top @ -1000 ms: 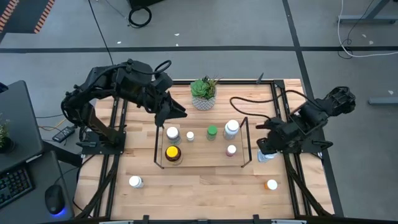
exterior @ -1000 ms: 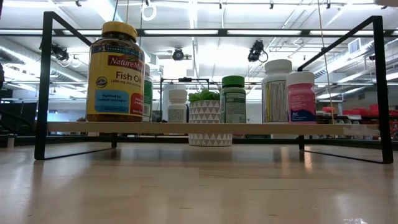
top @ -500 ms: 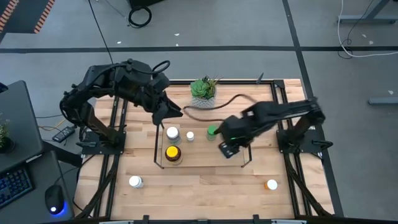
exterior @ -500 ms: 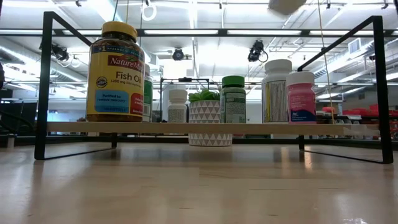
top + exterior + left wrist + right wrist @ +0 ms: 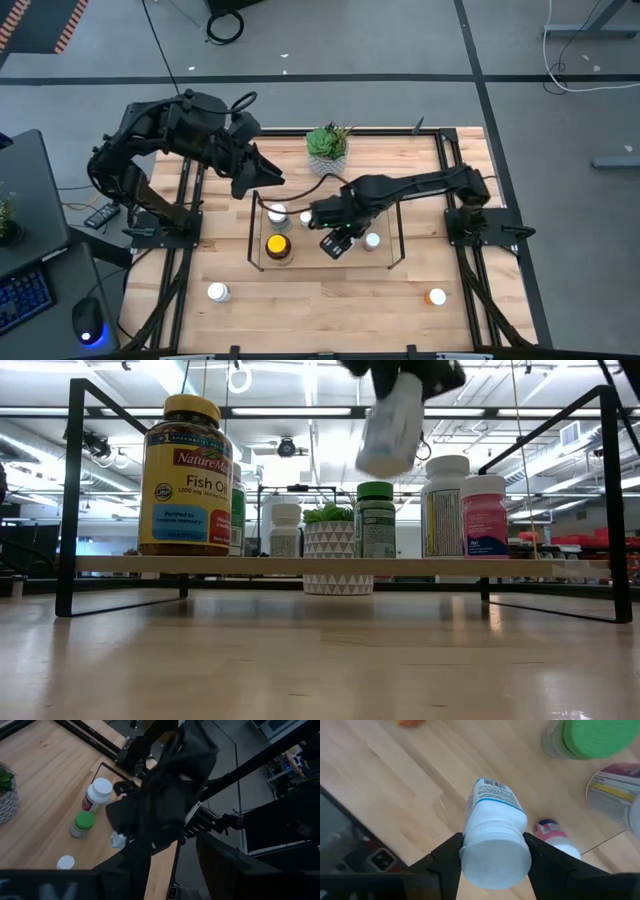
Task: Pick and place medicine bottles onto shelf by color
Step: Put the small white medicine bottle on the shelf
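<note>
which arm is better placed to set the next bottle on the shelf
Right. Its end effector is shut on a white bottle and hangs above the shelf, near the green-capped bottle. The left end effector holds nothing, beyond the shelf's far corner.

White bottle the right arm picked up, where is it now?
The white bottle hangs tilted in the right tool, above the shelf and over the green-capped bottle in the low view.

wooden table (image 5: 330, 290), wire shelf (image 5: 262, 262), plant (image 5: 327, 148)
</note>
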